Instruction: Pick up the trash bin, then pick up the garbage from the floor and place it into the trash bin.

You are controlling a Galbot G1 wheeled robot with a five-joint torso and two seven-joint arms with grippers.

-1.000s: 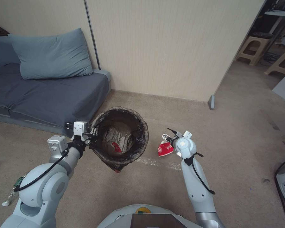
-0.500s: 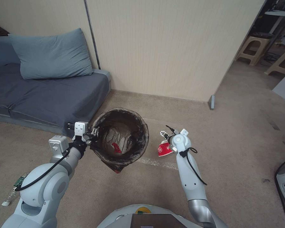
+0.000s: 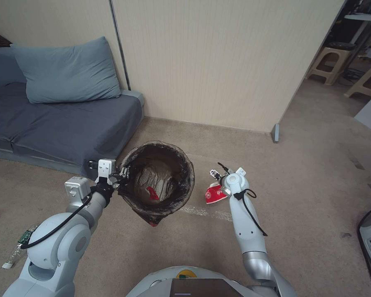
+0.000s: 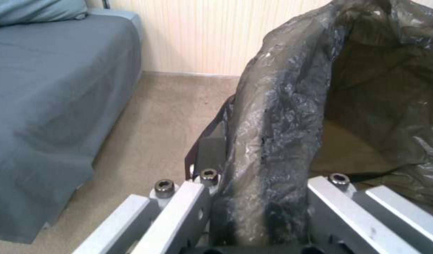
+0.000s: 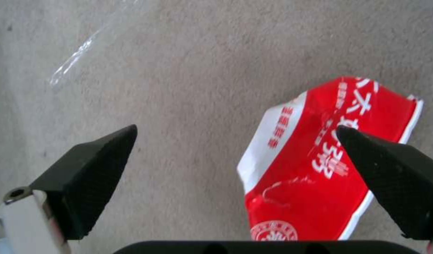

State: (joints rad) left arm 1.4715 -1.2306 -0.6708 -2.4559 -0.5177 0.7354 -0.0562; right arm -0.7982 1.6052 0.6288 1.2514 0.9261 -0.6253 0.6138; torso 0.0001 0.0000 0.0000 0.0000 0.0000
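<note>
A small round trash bin (image 3: 158,183) lined with a crinkled dark brown-black plastic bag is held clear of the beige short-pile carpet floor (image 3: 309,198) by the left gripper (image 3: 120,175), whose metal fingers (image 4: 179,208) are clamped on the bag-covered rim (image 4: 268,141). Inside the bin, crumpled pale paper and a scrap of red are seen. Behind and to the outer side of this gripper a grey-blue fabric sofa (image 3: 57,123) with a soft blue pillow (image 3: 66,70) is set against a pale ribbed wall panel (image 3: 218,62).

The right gripper (image 5: 235,141) is lowered close over the floor with its black textured wedge-shaped fingers (image 5: 94,165) spread wide apart. A crushed, flattened red-and-white paper cup (image 5: 320,155) lies on the carpet under it, shifted toward one finger, which overlaps the cup's edge in the right wrist view; contact cannot be told. White characters are printed on the red surface and red ones on the white band, with a round emblem near one end; none can be read. A strip of pale translucent tape (image 3: 204,212) is stuck to the carpet beside the cup, between this gripper and the bin.

Well out beyond the left arm, a clear plastic bottle with a green label (image 3: 18,245) lies on the floor. Far off beyond the right gripper, beige plastic stools (image 3: 329,64) are seen.
</note>
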